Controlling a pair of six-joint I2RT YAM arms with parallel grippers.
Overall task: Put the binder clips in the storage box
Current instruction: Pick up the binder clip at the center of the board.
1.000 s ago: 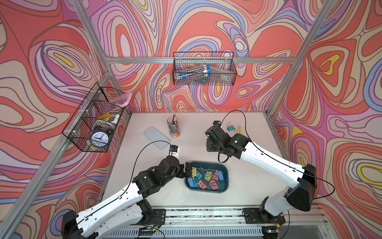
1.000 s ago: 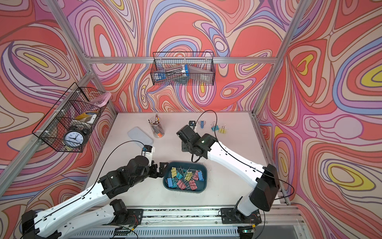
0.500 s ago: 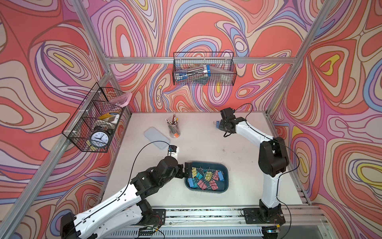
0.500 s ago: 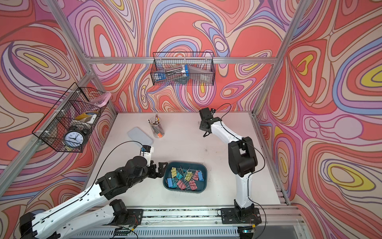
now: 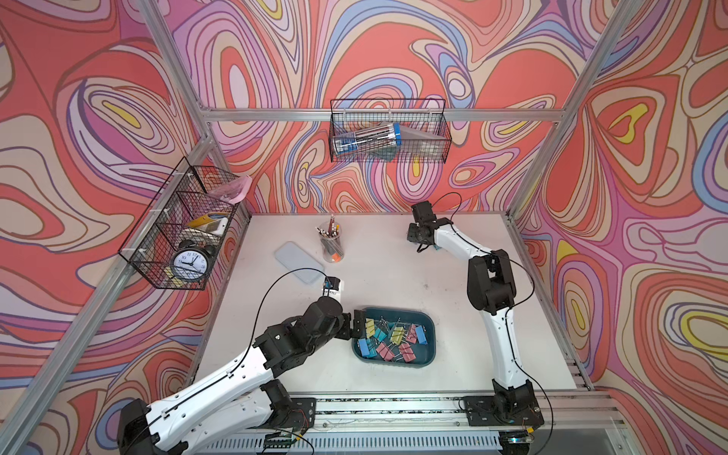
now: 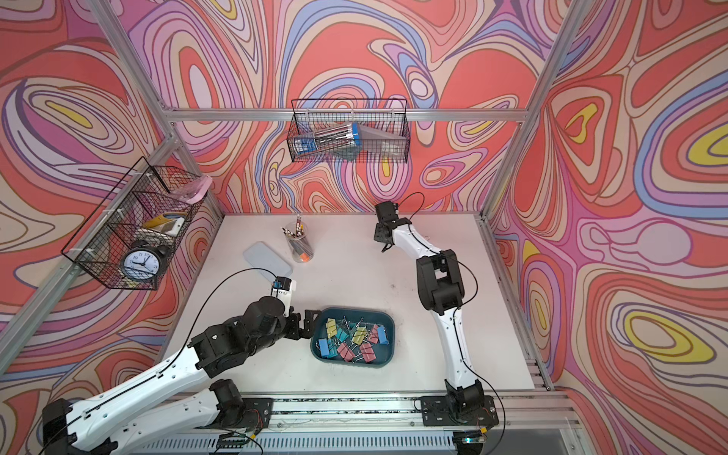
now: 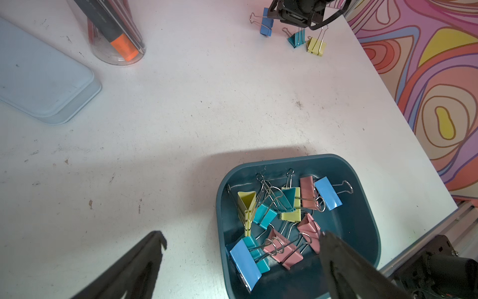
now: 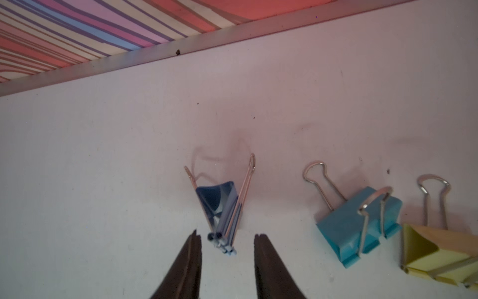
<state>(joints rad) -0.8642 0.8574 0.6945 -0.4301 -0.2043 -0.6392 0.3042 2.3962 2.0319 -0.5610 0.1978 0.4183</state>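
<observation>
Right wrist view tells me where I am: the right gripper point(image 8: 227, 248) has its jaws a narrow way apart, and the blue clip point(image 8: 222, 207) sits between the tips, hinge end nearest them and wire handles splayed toward the far edge of the table point(image 5: 394, 275). I see a gap on each side, so neither finger touches it and nothing is held.

I judge this to be the pick of one of the last loose clips. The teal clip point(image 8: 359, 227) and yellow clip point(image 8: 439, 253) lie just beside it, still to be collected.

The next move calls for easing the tips further along the blue body. They should close on the body rather than the wires, then lift clear of the teal neighbour.

The storage box point(image 5: 427, 327) is well apart from this arm, near the front edge of the table. A heap of binder clips point(image 7: 289, 207) already lies inside it.

My left gripper point(image 7: 243, 238) is spread wide and empty at the box's end. One finger is above the box and the other above bare table.
</observation>
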